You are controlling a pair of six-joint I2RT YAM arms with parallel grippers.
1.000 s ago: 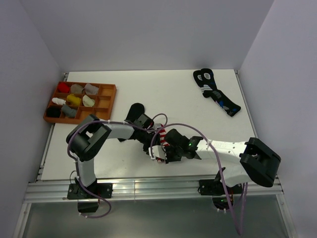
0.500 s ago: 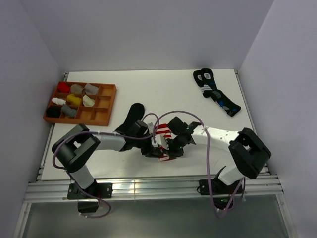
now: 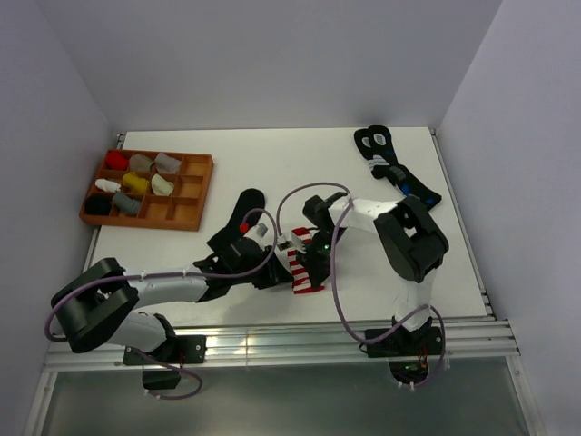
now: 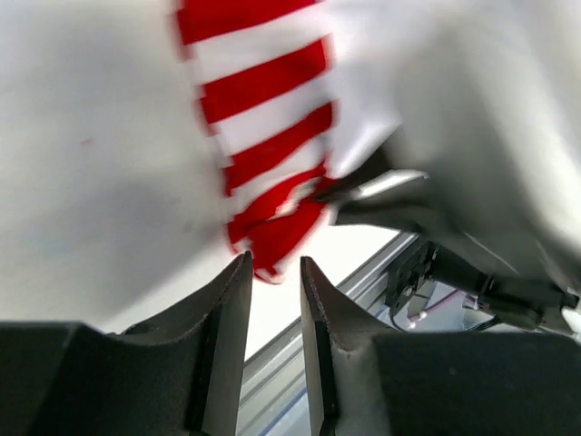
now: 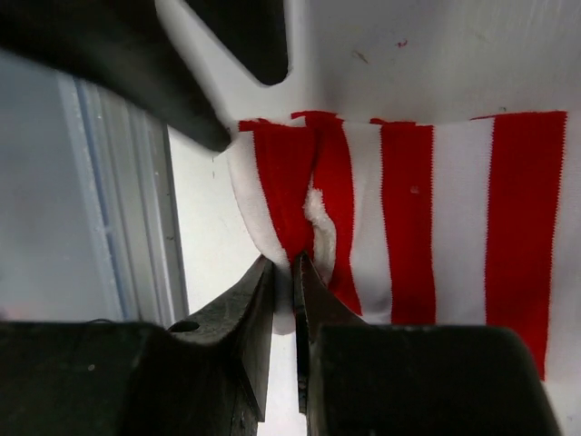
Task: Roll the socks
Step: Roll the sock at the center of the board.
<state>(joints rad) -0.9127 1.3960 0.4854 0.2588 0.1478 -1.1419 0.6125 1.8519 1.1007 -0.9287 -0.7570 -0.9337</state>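
The red-and-white striped sock (image 3: pixel 307 274) lies flat near the table's front edge, between both grippers. My right gripper (image 3: pixel 305 259) is shut on a folded bit of its end; the right wrist view shows the fold pinched at the gripper (image 5: pixel 283 261), with the striped sock (image 5: pixel 436 209) spread beyond. My left gripper (image 3: pixel 280 272) stands beside it. In the left wrist view the left gripper (image 4: pixel 272 261) shows a narrow gap with nothing in it, and the tip of the striped sock (image 4: pixel 263 118) lies just past its fingertips. The black sock (image 3: pixel 247 202) lies behind, partly hidden by the left arm.
An orange tray (image 3: pixel 195 218) with small sock bundles sits at the back left. A dark pair of socks with white and blue marks (image 3: pixel 397 170) lies at the back right. The metal rail (image 3: pixel 272 334) runs along the table's front edge, close to the striped sock.
Both arms have re-posed: the left elbow dropped low to the left, and the right elbow swung from the far right in toward the table. The striped sock shifted slightly right and now lies flatter.
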